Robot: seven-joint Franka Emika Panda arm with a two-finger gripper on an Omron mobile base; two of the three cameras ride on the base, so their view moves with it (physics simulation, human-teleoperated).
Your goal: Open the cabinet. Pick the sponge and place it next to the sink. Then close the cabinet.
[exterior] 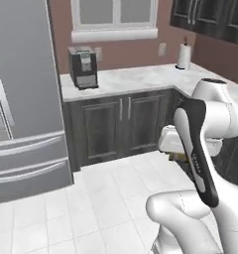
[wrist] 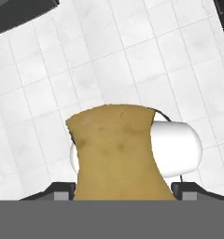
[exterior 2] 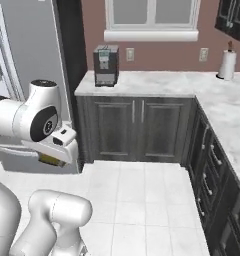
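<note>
The sponge [wrist: 116,154], a yellowish-olive block, sits between my two fingertips in the hand view, over white floor tiles. My gripper [wrist: 123,191] is shut on the sponge, held low in front of the arm. From the base it shows as a small yellow patch under the white hand: sponge [exterior: 182,157] and sponge [exterior 2: 50,160]. The cabinet [exterior: 206,16], dark with silver bar handles, hangs at the top right, and the cabinet [exterior 2: 234,15] also shows at the right base view's top edge. The sink is out of view.
A steel fridge [exterior: 22,99] stands at the left. A coffee machine [exterior: 82,67] and a paper towel roll [exterior: 184,55] stand on the marble counter [exterior: 136,78]. Base cabinet doors [exterior 2: 134,127] and drawers [exterior 2: 212,170] line the corner. White tiled floor [exterior 2: 142,200] lies ahead.
</note>
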